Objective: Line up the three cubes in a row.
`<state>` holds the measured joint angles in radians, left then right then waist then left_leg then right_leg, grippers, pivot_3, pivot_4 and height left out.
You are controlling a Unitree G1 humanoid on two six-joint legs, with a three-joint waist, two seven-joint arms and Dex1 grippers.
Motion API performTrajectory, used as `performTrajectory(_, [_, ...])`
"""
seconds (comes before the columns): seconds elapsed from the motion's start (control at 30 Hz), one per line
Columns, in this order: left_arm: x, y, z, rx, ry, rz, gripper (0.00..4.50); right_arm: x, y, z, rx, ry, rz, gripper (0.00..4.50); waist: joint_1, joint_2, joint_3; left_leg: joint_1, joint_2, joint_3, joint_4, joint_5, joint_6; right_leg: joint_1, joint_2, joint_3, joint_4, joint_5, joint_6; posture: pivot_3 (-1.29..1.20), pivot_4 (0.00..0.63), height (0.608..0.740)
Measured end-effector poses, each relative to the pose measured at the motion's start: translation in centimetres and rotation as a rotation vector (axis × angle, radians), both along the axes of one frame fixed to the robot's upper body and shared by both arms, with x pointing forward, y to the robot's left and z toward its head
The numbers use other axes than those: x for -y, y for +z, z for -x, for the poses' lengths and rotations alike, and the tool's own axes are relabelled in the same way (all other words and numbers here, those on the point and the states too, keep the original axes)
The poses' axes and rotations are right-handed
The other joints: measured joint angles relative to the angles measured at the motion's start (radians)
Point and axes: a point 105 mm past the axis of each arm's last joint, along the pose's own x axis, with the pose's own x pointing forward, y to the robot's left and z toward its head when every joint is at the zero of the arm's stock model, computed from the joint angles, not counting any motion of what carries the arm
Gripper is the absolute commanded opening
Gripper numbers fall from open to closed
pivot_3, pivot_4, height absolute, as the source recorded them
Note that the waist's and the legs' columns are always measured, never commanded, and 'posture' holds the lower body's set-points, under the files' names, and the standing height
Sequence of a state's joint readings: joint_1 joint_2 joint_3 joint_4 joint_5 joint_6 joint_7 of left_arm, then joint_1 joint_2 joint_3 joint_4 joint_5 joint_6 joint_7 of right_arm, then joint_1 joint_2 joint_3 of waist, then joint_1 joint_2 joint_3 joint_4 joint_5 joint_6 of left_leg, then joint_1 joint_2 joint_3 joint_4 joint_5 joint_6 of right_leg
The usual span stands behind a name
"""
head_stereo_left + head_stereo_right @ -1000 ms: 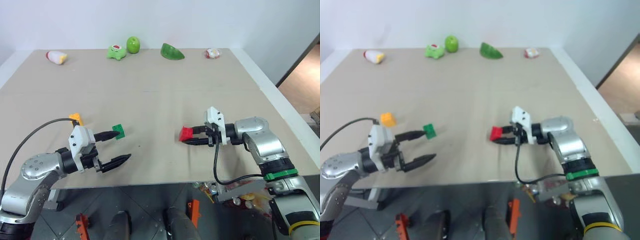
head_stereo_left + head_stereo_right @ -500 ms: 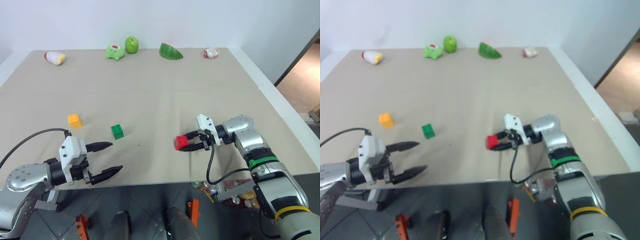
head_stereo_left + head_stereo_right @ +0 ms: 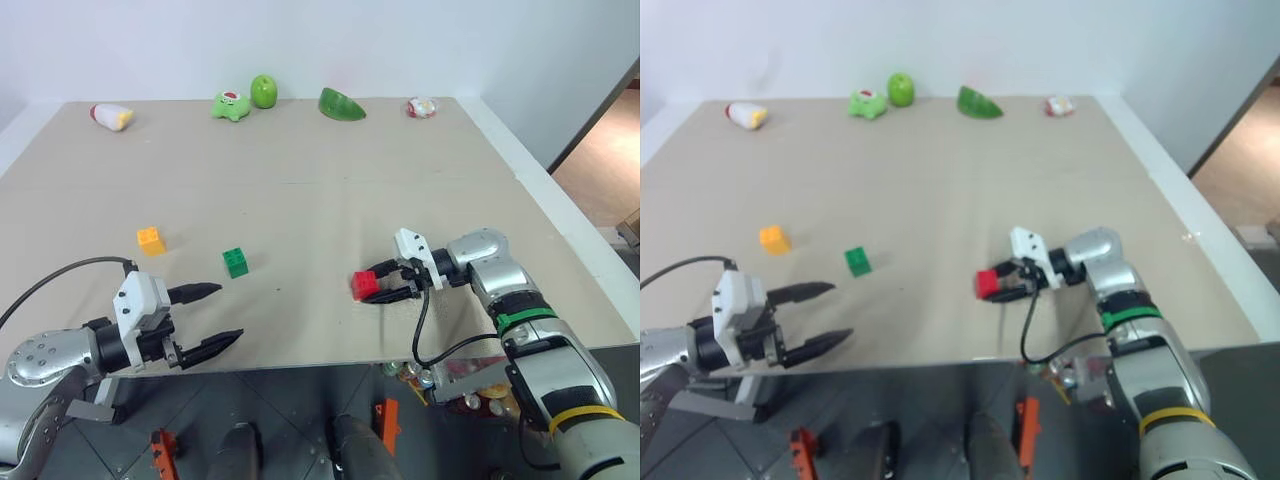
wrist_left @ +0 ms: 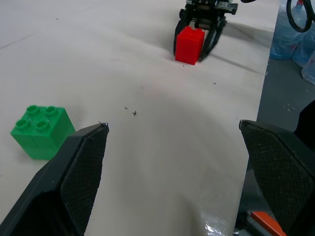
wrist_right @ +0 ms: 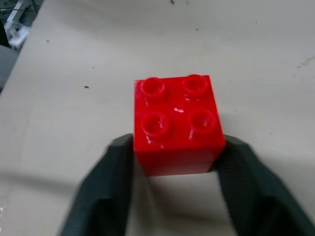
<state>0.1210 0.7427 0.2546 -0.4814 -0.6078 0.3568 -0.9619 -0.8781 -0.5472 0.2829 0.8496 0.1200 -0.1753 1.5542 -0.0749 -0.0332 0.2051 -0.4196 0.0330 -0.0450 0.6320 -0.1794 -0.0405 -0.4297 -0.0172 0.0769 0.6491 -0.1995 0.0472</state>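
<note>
Cubes first: we see the red cube (image 3: pixel 365 285) sitting studs-up on the tan table (image 3: pixel 330 200), right of centre in the head view's lower half, between the two black fingers of our right gripper (image 3: pixel 385 284). In the right wrist view the fingers (image 5: pixel 112 169) flank the red block's lower sides; whether they press on it or have come just off it we cannot tell. The green cube (image 3: pixel 235 262) rests left of centre, well apart from the red one, and the orange-yellow cube (image 3: pixel 150 240) lies further left and slightly higher in the frame, near the green one but not touching it. All three sit upright on the table at roughly similar height across the picture, with uneven gaps between them.

Our left gripper (image 3: pixel 215 316) hovers at the lower left of the head view, near the table's front edge, its fingers spread wide with nothing between them. In the left wrist view the green cube sits just beside one fingertip (image 4: pixel 93 142).

Along the table's far edge, at the top of the frame, lie a white-and-yellow toy (image 3: pixel 111 115), a green frog-like toy (image 3: pixel 231 104), a green apple (image 3: pixel 264 90), a green melon slice (image 3: pixel 342 104) and a small white-and-red toy (image 3: pixel 423 107).
</note>
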Motion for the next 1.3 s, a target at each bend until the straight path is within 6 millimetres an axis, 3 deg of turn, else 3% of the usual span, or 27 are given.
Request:
performTrajectory(0.07, [0.0, 0.2, -0.2, 0.013, 0.003, -0.002, 4.42, -0.2, -0.1, 0.0, -0.003, 0.004, 0.001, 4.24, -0.003, 0.000, 0.000, 0.004, 0.000, 0.001, 0.000, 0.000, 0.000, 0.004, 0.000, 0.001, 0.000, 0.000, 0.000, 0.00, 0.150, 0.733])
performTrajectory(0.2, [-1.1, -0.4, -1.1, -0.007, 0.058, 0.011, 4.42, 0.7, 0.2, -0.1, -0.005, -0.021, 0.021, 4.24, -0.003, 0.001, 0.001, 0.009, -0.001, 0.001, 0.000, 0.000, 0.000, 0.007, 0.000, 0.002, 0.000, 0.000, 0.000, 0.00, 0.150, 0.733])
performTrajectory(0.33, [-2.8, -1.5, -2.0, -0.027, 0.129, 0.003, 4.42, 3.3, 2.5, 1.4, 0.036, -0.062, 0.002, 4.24, 0.004, 0.001, 0.001, 0.008, -0.001, 0.002, 0.000, 0.000, 0.000, 0.007, -0.001, 0.002, 0.000, 0.000, 0.000, 0.00, 0.150, 0.733])
performTrajectory(0.47, [-2.9, -1.6, -2.5, -0.013, 0.125, 0.012, 4.42, 4.5, 2.6, 3.6, 0.004, -0.088, -0.011, 4.24, 0.003, 0.001, 0.000, 0.006, -0.001, 0.003, -0.002, -0.001, -0.001, 0.005, -0.002, 0.002, 0.000, -0.001, 0.001, 0.00, 0.150, 0.733])
performTrajectory(0.6, [-2.6, -2.4, -3.2, -0.020, 0.100, 0.004, 4.42, 4.9, 3.3, 4.0, -0.014, -0.123, -0.032, 4.24, -0.001, 0.001, 0.000, 0.007, 0.000, 0.005, -0.003, -0.001, -0.001, 0.004, -0.001, 0.003, 0.000, -0.001, 0.001, 0.00, 0.150, 0.733])
performTrajectory(0.73, [-2.4, -2.5, -4.7, -0.010, 0.101, 0.025, 4.42, 3.7, 5.5, 3.5, -0.007, -0.116, -0.105, 4.24, -0.001, 0.001, 0.001, 0.008, 0.000, 0.005, -0.002, 0.000, 0.000, 0.004, -0.001, 0.003, 0.000, -0.001, 0.001, 0.00, 0.150, 0.733])
performTrajectory(0.9, [-2.0, -2.6, -5.4, 0.002, 0.086, 0.029, 4.42, 0.8, 8.6, 3.3, 0.013, -0.059, -0.241, 4.24, -0.001, 0.001, 0.000, 0.008, 0.000, 0.006, -0.002, 0.000, 0.000, 0.005, -0.001, 0.004, 0.000, -0.001, 0.001, 0.00, 0.150, 0.733])
performTrajectory(1.1, [-2.3, -3.4, -5.6, -0.009, 0.104, 0.023, 4.42, -0.6, 10.2, 3.4, 0.002, -0.055, -0.332, 4.24, 0.001, 0.001, 0.000, 0.004, -0.001, 0.004, -0.004, -0.001, -0.001, 0.002, -0.001, 0.004, 0.000, -0.002, 0.003, 0.00, 0.150, 0.733])
performTrajectory(1.3, [-2.9, -3.8, -6.0, -0.019, 0.119, 0.020, 4.42, -1.6, 10.4, 3.6, 0.014, -0.044, -0.352, 4.24, 0.001, 0.001, 0.000, 0.004, -0.001, 0.004, -0.004, -0.001, 0.000, 0.001, -0.001, 0.004, 0.000, -0.001, 0.003, 0.00, 0.150, 0.733])
